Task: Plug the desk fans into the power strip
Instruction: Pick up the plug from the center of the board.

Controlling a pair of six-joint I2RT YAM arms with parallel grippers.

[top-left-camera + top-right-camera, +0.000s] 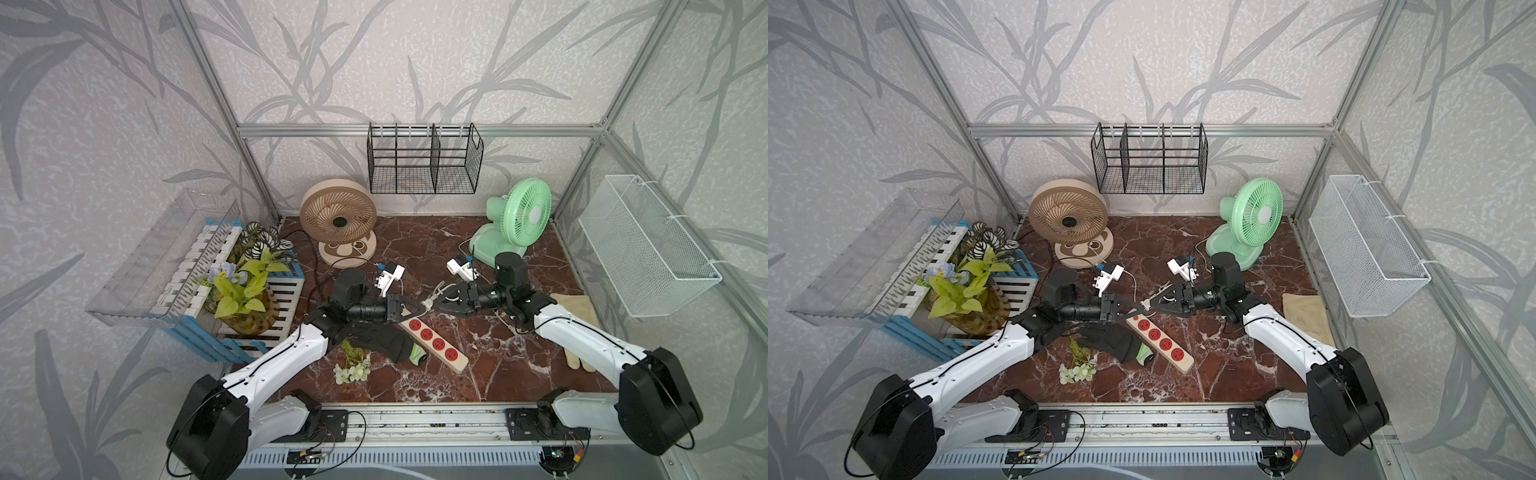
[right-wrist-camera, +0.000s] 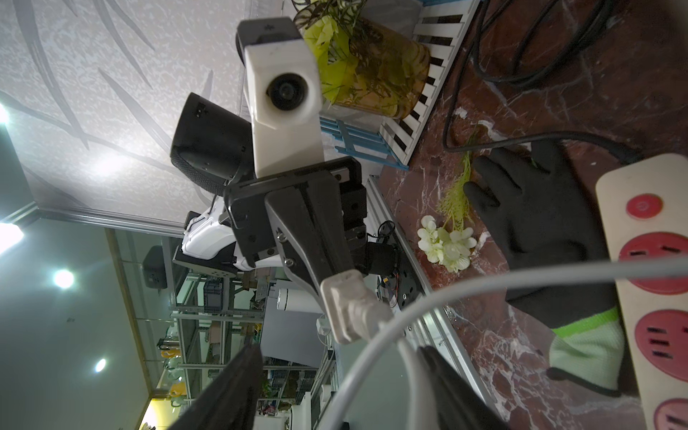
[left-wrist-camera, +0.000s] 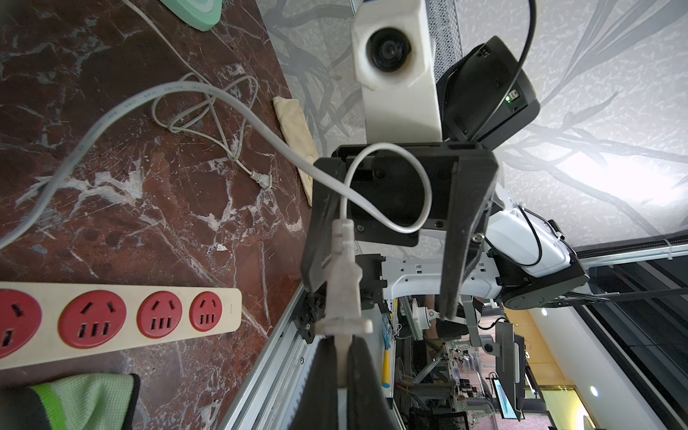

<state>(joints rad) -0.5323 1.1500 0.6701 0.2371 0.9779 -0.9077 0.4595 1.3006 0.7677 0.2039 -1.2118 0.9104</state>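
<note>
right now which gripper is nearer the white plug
Left. The left gripper is shut on the white plug; the right gripper stands open around its cable just behind it.

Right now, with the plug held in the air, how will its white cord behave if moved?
Probably floppy: the white cord curls in a loose loop behind the plug held by the left pincer. It will likely trail along the marble tabletop, and might snag on the open right pincer it loops through.
</note>
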